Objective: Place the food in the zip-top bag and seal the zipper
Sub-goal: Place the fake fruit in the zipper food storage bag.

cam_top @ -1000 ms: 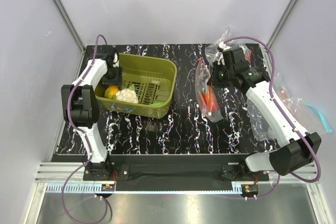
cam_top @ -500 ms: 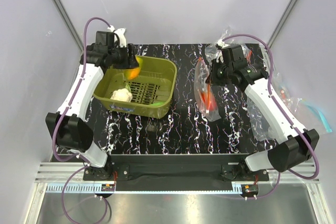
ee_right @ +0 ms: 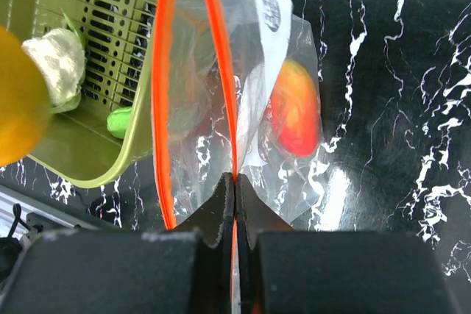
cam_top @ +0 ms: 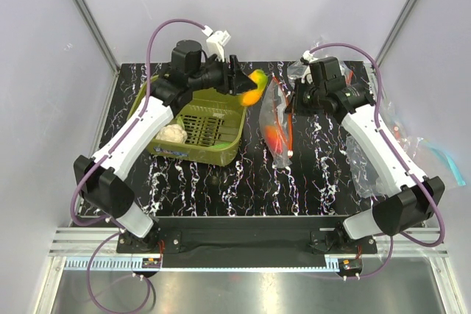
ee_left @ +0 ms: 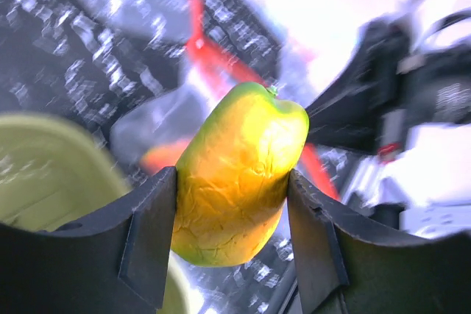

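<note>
Comparing against a second prior, noted the orange piece (ee_left: pixel 235 182) lifted out of the olive-green basket (cam_top: pixel 199 152) and carried right, clamped in the left gripper (cam_top: pixel 244 86), to just beside the mouth of the zip-top bag (cam_top: pixel 278 137). Found the right gripper (ee_right: pixel 234 200) clenched on one lip of the red zipper (ee_right: pixel 163 71), holding the mouth raised and parted, red-and-yellow mango (ee_right: pixel 294 108) already inside. Judged the drop-in close; logged cauliflower (cam_top: pixel 173 134) and a green piece (ee_right: pixel 121 120) left in the basket, seal not yet made.

Black marbled table (cam_top: pixel 221 174) is carrying a green basket (cam_top: pixel 210 154) toward its far-left corner; clear bags (cam_top: pixel 359 170) are lying along the right edge.
</note>
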`<state>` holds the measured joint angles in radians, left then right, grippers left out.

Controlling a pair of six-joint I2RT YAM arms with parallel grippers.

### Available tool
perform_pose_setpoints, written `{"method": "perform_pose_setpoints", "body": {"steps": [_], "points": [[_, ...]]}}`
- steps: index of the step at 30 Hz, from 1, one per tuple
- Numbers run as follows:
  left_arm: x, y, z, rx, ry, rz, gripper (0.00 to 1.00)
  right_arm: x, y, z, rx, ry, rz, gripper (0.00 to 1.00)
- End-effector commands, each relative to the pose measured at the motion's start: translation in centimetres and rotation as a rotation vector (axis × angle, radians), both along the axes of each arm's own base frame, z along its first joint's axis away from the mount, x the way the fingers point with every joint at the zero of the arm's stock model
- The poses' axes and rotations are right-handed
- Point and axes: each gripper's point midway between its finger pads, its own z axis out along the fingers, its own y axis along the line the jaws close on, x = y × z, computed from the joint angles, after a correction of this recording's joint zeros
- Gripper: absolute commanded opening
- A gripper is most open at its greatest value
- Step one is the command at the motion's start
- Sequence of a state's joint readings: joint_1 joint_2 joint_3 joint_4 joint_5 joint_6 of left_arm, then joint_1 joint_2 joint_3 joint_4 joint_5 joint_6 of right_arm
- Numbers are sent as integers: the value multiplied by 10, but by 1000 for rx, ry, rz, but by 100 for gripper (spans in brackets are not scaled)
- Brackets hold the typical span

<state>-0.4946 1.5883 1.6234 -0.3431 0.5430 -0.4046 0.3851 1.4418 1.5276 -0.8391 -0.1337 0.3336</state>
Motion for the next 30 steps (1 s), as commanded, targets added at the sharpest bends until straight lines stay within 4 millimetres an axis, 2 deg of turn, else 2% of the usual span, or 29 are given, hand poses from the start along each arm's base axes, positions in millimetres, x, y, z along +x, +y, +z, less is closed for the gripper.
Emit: {"method": "perform_pose_setpoints", "body": {"steps": [1, 5, 9, 14, 20, 27, 29, 30], "points": [[-1, -18, 68, -205, -104, -38, 37, -1, 6, 6, 26, 6, 23, 0], [-3, -34, 85, -297, -127, -66, 36, -2, 7, 5, 36, 7, 30, 0], [-5, -54, 83, -333, -76, -96, 34, -4, 6, 6, 36, 3, 31, 0], [-12, -69, 45, -206, 0, -119, 34, -6, 2, 9, 23, -8, 22, 0], [-22, -82, 20, -268, 82, -124, 32, -9, 1, 9, 30, -9, 17, 0], [-29, -78, -27, -133, 194, -96, 31, -10, -1, 11, 27, -14, 6, 0], [-34, -77, -46, -83, 254, -109, 31, -9, -3, 12, 17, -22, 0, 0], [-36, -78, -47, -65, 260, -110, 30, -9, -4, 12, 16, -23, -2, 0]]}}
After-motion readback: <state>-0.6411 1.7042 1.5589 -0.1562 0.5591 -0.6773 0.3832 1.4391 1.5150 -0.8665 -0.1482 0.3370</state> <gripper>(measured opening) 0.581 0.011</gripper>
